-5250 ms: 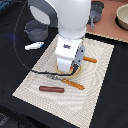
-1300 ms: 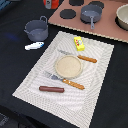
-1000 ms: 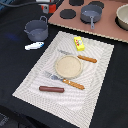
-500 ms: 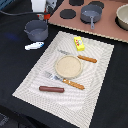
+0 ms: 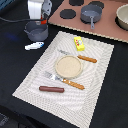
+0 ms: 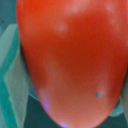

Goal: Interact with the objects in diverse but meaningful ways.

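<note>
A red tomato [image 6: 70, 60] fills the wrist view, and my gripper [image 5: 42, 19] is shut on it, with a teal finger pad [image 6: 11, 75] showing beside it. In the exterior view the gripper hangs just above the dark grey two-handled pot [image 5: 36, 31] at the far left, with a sliver of the red tomato [image 5: 44, 21] at its tip. The white-and-blue fish [image 5: 34, 46] lies in front of the pot. A yellow block [image 5: 79, 44] and a brown sausage stick [image 5: 51, 89] lie on the striped placemat [image 5: 100, 80].
A tan plate [image 5: 68, 66] sits mid-mat, between an orange-handled knife [image 5: 82, 58] and fork [image 5: 67, 81]. A brown toy stove board [image 5: 107, 25] at the back holds a grey pan [image 5: 91, 13]; a bowl [image 5: 123, 16] stands at the exterior view's right.
Five seconds ago the arm stood over the plate; now it is at the back left above the pot. Over the last second it has kept moving.
</note>
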Available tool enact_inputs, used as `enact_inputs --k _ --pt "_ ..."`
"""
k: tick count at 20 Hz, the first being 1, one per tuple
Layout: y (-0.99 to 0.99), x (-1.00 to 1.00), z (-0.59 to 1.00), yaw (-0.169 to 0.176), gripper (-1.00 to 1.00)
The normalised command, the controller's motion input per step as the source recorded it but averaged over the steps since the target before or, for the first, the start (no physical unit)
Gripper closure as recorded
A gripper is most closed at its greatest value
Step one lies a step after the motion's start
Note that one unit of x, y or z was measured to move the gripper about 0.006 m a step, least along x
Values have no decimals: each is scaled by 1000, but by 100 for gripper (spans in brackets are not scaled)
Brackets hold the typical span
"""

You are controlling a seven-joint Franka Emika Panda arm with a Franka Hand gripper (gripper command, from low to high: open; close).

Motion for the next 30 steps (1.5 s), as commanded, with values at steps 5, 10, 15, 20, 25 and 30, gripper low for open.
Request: enact_inputs --k 5,10,15,20,25,30 --pt "90 -390 21 -4 -100" --pt "189 -215 330 -2 -100" --pt "166 -102 415 0 -100" --pt "-50 183 490 3 -100" --pt "-293 531 270 55 -100" --pt "-428 489 82 54 -100"
